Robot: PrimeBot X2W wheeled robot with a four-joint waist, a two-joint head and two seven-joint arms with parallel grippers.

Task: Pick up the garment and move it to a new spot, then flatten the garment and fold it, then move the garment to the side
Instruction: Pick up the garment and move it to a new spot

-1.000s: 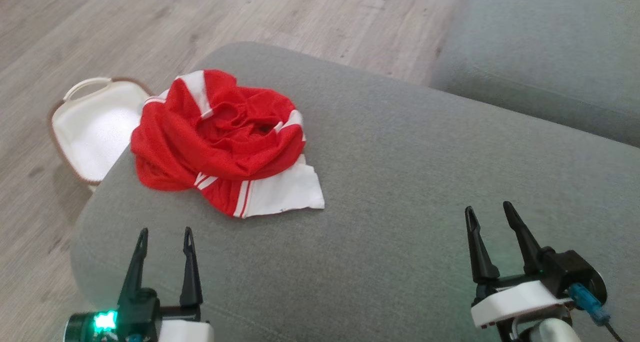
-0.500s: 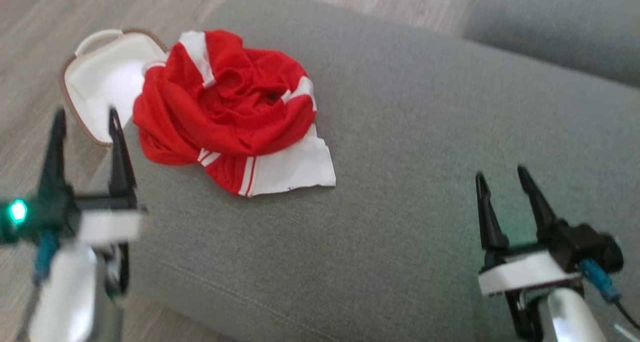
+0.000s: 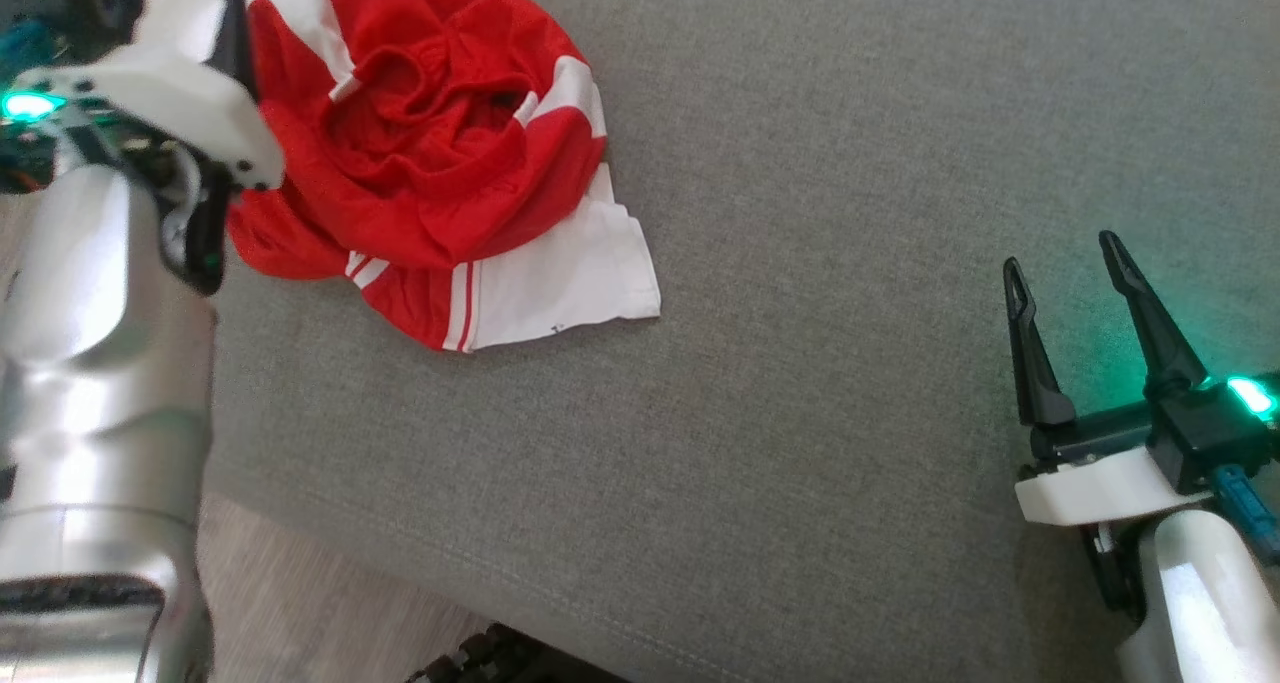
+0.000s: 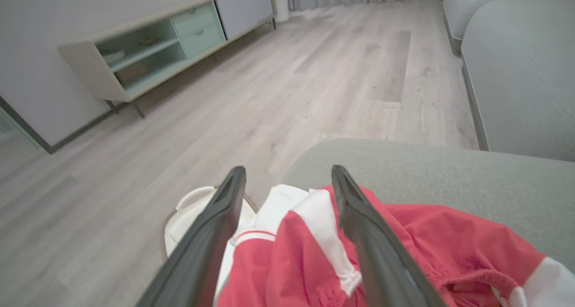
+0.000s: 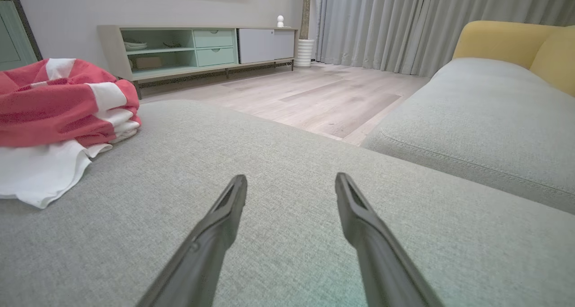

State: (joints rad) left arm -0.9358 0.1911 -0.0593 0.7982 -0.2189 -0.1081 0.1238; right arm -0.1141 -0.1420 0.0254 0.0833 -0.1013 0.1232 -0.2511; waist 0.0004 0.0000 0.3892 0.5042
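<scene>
Just beyond the tips of our left gripper (image 4: 288,170), down on the wood-plank floor (image 4: 269,95), stands a white basket (image 4: 186,210) with a loop handle and a brown rim. The gripper's left finger covers most of the inside, so we cannot tell what it holds. Far ahead of our right gripper (image 5: 290,176), a low sideboard (image 5: 197,46) has open pale-green compartments. One holds what look like stacked dishes (image 5: 134,44), too small to be sure.

The garment (image 3: 430,163) is a thin red jersey with white bands and a white panel. It is bunched into a rumpled, rounded heap with deep folds, and one flat white corner sticks out toward us. It lies on the grey, coarse-woven sofa cushion (image 3: 850,383), directly under the left gripper's fingers and well off to the left of the right gripper. A white band with a gathered hem shows between the left fingers.

Both grippers have their fingers spread apart and hold nothing. The right one hovers low over bare cushion. We cannot tell whether the left fingers touch the cloth. To the right of the right gripper lie a second grey seat (image 5: 471,118) and a yellow backrest (image 5: 507,42).
</scene>
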